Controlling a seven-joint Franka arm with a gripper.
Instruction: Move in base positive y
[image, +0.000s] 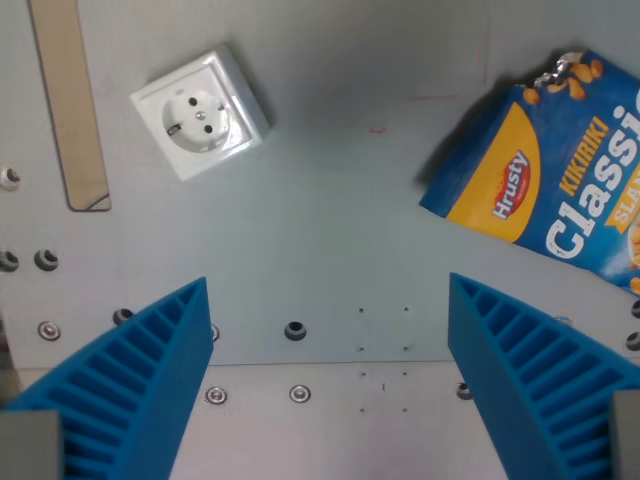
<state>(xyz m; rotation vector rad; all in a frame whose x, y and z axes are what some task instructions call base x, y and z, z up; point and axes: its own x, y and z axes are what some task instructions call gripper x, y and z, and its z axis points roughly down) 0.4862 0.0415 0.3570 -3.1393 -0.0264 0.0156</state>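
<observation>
My gripper (328, 290) is open and empty above a grey metal table (340, 200). Its two blue ribbed fingers show at the bottom: one on the wrist view's left (130, 385), one on the wrist view's right (525, 370). Nothing lies between them but bare table. A white wall socket (200, 113) lies at the upper left, well ahead of the left finger. A blue and orange snack bag (555, 180) lies at the right edge, ahead of the right finger.
A beige strip (70, 100) runs down the left side. Several bolts and holes (295, 330) line the table seam near the fingers. A red mark (377, 130) sits between the socket and the bag.
</observation>
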